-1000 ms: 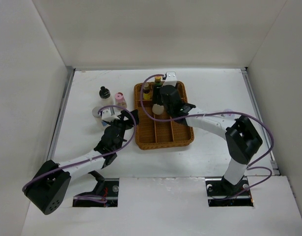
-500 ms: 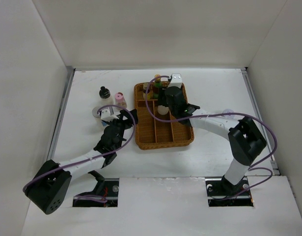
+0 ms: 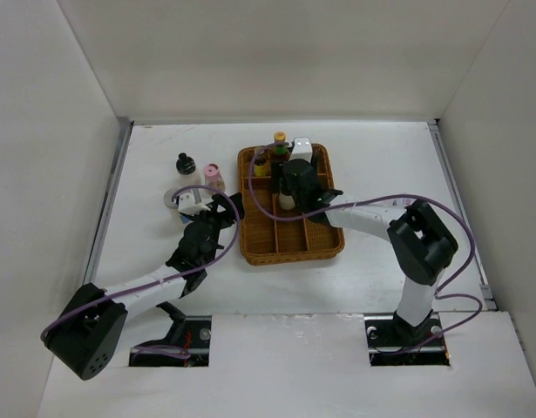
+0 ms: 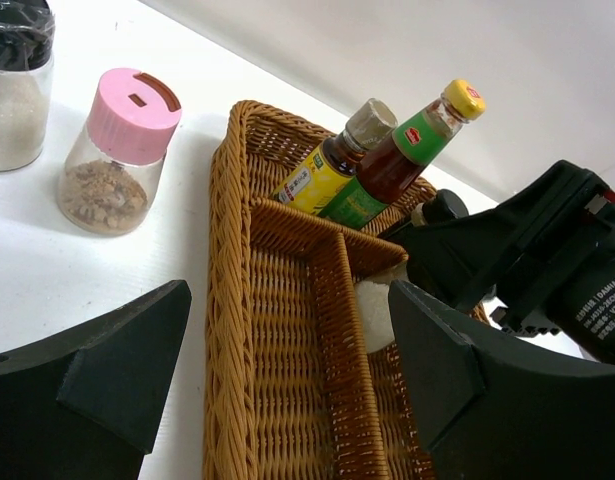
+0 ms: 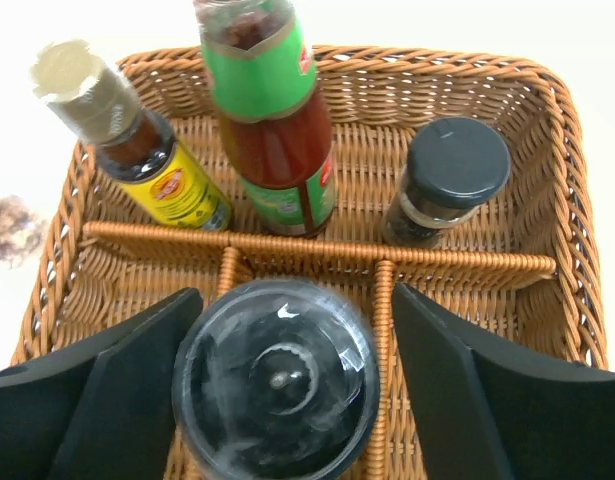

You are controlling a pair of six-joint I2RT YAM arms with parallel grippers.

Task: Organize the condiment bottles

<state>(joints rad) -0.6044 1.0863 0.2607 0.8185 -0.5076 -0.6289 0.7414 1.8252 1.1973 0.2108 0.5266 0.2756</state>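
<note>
A brown wicker tray (image 3: 250,252) holds a silver-capped yellow-label bottle (image 5: 137,150), a red sauce bottle with a green label (image 5: 277,120) and a black-capped jar (image 5: 447,180) in its far row. My right gripper (image 5: 292,380) is open around a clear-topped grinder bottle (image 5: 275,385) standing in the tray's middle compartment; the left finger touches it and the right finger stands apart. My left gripper (image 4: 287,350) is open and empty by the tray's left rim (image 4: 227,300). A pink-capped jar (image 4: 122,150) and a black-capped jar (image 4: 17,80) stand on the table to the left.
A silver-lidded jar (image 3: 174,198) stands on the table just left of my left gripper (image 3: 217,206). My right gripper (image 3: 289,196) hangs over the tray's back half. White walls close in the table on three sides.
My right gripper has shifted a little and gone lower, and the white-bodied grinder bottle is down in the tray. The left arm has not moved.
</note>
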